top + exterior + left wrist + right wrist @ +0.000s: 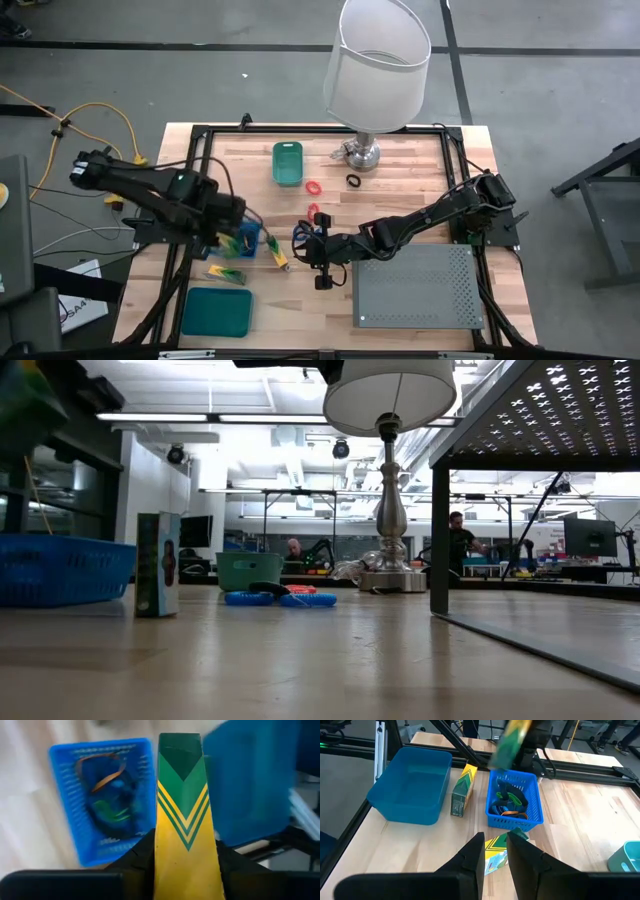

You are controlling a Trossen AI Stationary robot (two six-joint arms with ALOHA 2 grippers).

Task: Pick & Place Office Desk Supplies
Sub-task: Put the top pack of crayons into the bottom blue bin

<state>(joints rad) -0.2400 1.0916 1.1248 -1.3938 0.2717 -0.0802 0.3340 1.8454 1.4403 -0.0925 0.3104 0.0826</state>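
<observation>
Now my left gripper [185, 870] pinches 1 yellow-green box [184, 820] over the blue basket [65, 765]; next, carry it on toward the big teal bin. Right gripper [496, 851] waits, fingers slightly parted, holding nothing.

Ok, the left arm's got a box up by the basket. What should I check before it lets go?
1. Left gripper clamped on the yellow-green box: ok.
2. Held box above the big teal bin: not yet, near the blue basket's far rim in the right wrist view.
3. Box centred over the bin: not yet.
4. Room in the bin: ok, nothing inside.
5. Right gripper apart from the bin: ok.
</observation>
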